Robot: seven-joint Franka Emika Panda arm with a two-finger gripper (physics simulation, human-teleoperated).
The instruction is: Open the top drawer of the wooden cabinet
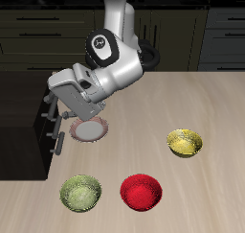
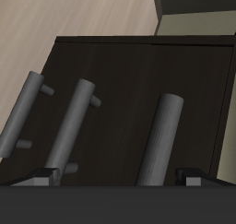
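The hand [image 1: 55, 110] is hanging at the cabinet [image 1: 40, 141] by the bench's [image 1: 211, 112] edge, fingers apart around nothing. The wrist view is showing 3 silver handles [image 2: 76, 126] on dark drawer fronts. The top drawer [image 2: 138, 71] is looking unopened; gripping and pulling are remaining.

Red bowl [image 1: 142, 191], yellow bowl [image 1: 185, 142], black cabinet [image 2: 138, 80]
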